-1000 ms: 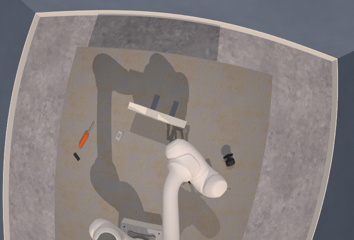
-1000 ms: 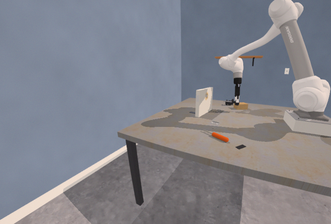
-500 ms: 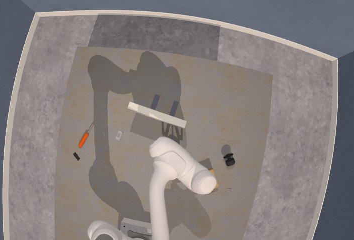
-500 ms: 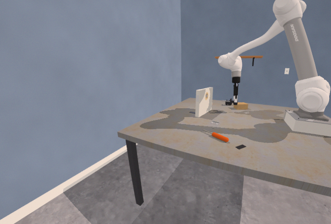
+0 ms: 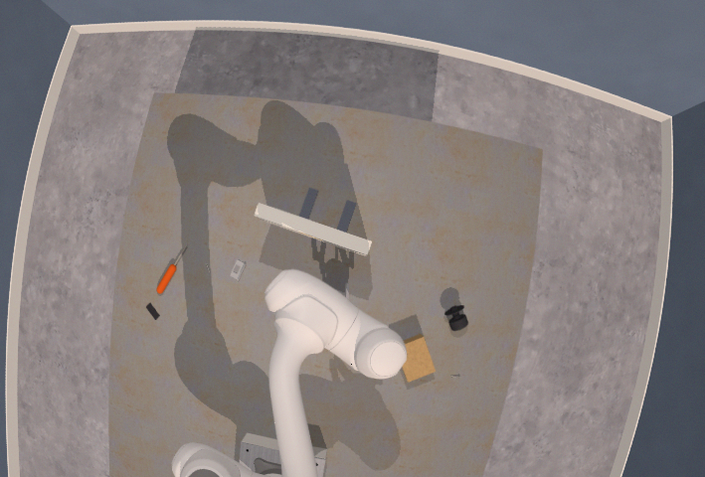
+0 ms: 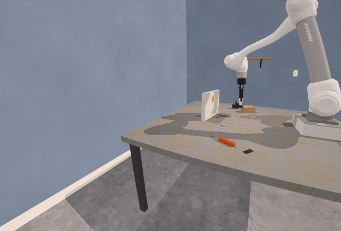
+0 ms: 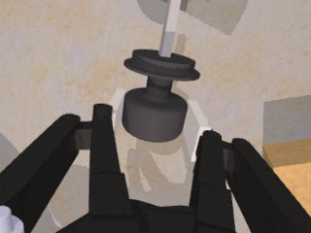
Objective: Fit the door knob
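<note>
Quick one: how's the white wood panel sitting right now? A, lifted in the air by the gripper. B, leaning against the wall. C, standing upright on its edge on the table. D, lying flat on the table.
C: in the exterior view the wood panel stands upright on its edge on the table, with nothing gripping it and well clear of the walls.

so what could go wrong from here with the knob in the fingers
1. The fingers grip the door knob only by its round handle, so it could twist and leave the square spindle skewed to the socket.
2. The wood panel stands upright and thin on the table; an off-axis push might jam the spindle or tip the panel.
</note>
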Available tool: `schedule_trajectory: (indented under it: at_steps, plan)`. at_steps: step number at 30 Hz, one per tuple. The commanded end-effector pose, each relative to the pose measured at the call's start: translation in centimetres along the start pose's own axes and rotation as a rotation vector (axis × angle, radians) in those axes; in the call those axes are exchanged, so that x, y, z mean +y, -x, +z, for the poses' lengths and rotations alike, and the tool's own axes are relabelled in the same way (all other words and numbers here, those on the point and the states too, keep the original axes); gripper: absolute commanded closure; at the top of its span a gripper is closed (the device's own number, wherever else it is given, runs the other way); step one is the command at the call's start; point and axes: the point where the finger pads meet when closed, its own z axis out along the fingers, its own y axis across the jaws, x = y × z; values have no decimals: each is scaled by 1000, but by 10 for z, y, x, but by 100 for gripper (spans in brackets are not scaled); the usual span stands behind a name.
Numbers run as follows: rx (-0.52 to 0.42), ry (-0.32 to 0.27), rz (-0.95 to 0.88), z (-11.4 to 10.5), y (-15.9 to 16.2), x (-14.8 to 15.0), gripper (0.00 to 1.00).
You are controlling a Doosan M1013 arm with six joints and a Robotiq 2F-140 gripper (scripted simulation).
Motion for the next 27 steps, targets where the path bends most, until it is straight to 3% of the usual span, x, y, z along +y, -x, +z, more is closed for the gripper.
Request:
schedule_trajectory:
  at_steps: [1,12,19,27]
  plan:
    - [-6,47,34,-1,-2,-3,58]
    - [-7,67,48,-5,-19,-26,58]
    - [-14,140,101,-6,-25,-36,58]
    - [-14,140,101,-9,-37,-52,58]
